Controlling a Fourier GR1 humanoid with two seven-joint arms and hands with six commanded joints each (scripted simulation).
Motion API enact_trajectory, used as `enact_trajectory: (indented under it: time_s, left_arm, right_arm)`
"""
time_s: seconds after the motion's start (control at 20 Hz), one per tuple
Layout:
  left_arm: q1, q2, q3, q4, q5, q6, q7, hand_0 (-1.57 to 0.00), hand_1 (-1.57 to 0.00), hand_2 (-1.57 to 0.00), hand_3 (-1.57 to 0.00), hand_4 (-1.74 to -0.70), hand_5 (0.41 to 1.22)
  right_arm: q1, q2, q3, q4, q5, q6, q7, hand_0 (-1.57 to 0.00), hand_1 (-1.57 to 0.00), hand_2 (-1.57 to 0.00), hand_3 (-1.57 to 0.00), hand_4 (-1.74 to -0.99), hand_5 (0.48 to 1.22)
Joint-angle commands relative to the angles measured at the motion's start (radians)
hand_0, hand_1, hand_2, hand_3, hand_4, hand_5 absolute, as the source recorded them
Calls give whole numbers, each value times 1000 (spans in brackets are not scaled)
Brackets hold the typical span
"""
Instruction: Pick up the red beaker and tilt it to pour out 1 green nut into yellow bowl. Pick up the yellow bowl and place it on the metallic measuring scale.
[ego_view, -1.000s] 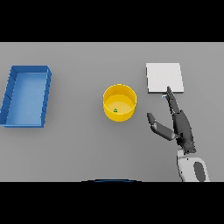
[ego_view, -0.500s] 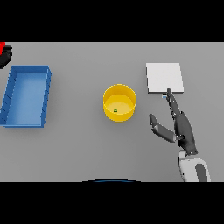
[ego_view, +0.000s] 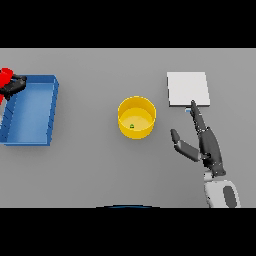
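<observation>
Nearest, right of the bowl (ego_view: 136, 117): right hand (ego_view: 209, 146), fingers straight and spread, thumb out toward the bowl, holding nothing. Fingertips just short of the scale's (ego_view: 187, 88) near edge, perhaps touching it; hard to tell. Since a second ago, drawn back slightly toward the near edge and angled a little more toward the bowl, though barely moved overall. Judged: readying for the bowl, not yet reaching.

Centre: yellow bowl upright on the table (ego_view: 100, 165), one green nut (ego_view: 132, 126) lying inside. Unmoved across all three frames. Pour step apparently done, going by the nut already in the bowl.

Beyond and right of the bowl: flat pale square scale, bare on top. Bowl well apart from it, so placing not yet done.

Far left of the bowl: blue tray (ego_view: 31, 110), unshifted. At the tray's far left corner, left hand (ego_view: 14, 86), dark, fingers seemingly wrapped around the red beaker (ego_view: 5, 76), mostly cut off by the frame edge. Absent a second ago, only a sliver half a second ago, now further in view over the tray's corner. Judged: beaker being carried away or set down by the tray, clearing the way for the bowl pickup by the right hand.
</observation>
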Motion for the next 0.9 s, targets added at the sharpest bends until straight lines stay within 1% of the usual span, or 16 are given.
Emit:
enact_trajectory:
  time_s: [0.0, 0.05, 0.1, 0.15, 0.2, 0.3, 0.45, 0.5, 0.6, 0.65, 0.7, 0.75, 0.8, 0.85]
  left_arm:
    - [24, 13, 4, -34, 31, -44, -2, -1175, -1075, -1021, -1055, -1232, 737]
    - [43, 12, 8, -60, 68, -84, -18, -940, -860, -817, -843, -1126, 705]
    - [48, 13, 21, -67, 105, -118, -13, -751, -687, -653, -675, -1050, 683]
    - [47, 32, 12, -85, 106, -144, 12, -601, -550, -522, -539, -976, 664]
    - [39, 43, -8, -74, 87, -167, 22, -481, -440, -418, -431, -915, 651]
    - [41, 48, -33, -51, 58, -184, 30, -307, -281, -267, -276, -843, 632]
    - [30, 54, -54, -24, 13, -172, 21, -157, -143, -136, -141, -801, 627]
    - [23, 49, -57, -23, 10, -169, 15, -125, -115, -109, -112, -794, 627]
    - [21, 39, -57, -30, 4, -146, -20, -80, -73, -69, -72, -776, 631]
    - [20, 36, -48, -42, 9, -132, -30, -64, -58, -55, -57, -778, 633]
    - [23, 31, -42, -50, 18, -125, -42, -51, -46, -44, -45, -779, 635]
    - [30, 25, -33, -63, 30, -117, -59, -40, -37, -35, -36, -784, 644]
    - [37, 21, -29, -77, 42, -118, -60, -32, -29, -28, -29, -786, 652]
    - [42, 18, -26, -83, 49, -117, -62, -25, -23, -22, -23, -793, 657]
  right_arm:
    - [13, -2, 5, -8, 1, 5, -10, 1, 1, 1, 1, -1151, 670]
    - [8, -1, 7, -2, 7, 2, -2, 1, 1, 1, 1, -1149, 670]
    - [7, -1, 4, -1, 5, 0, -4, 1, 1, 1, 1, -1150, 671]
    - [9, 8, 10, -1, 7, -2, -14, 1, 1, 1, 1, -1153, 670]
    - [-3, 7, 6, -5, 2, -2, -7, 1, 1, 1, 1, -1155, 670]
    - [5, -4, 6, -7, 7, 2, -10, 1, 1, 1, 1, -1155, 670]
    - [2, -4, 9, -2, 32, -16, -4, 1, 1, 1, 1, -1158, 665]
    - [6, 2, 17, -17, 39, -21, -1, 1, 1, 1, 1, -1157, 665]
    - [-6, 7, 25, -5, 56, -27, 28, 1, 1, 1, 1, -1144, 644]
    - [-9, -1, 33, -4, 99, -46, 72, 1, 1, 1, 1, -1131, 631]
    - [-23, -22, 33, -12, 103, -32, 69, 1, 1, 1, 1, -1115, 638]
    - [-47, -46, 45, -11, 111, -4, 53, 1, 1, 1, 1, -1087, 649]
    - [-56, -66, 64, -7, 126, 23, 38, 1, 1, 1, 1, -1080, 662]
    - [-92, -99, 78, 12, 154, 52, 55, 1, 1, 1, 1, -1088, 665]
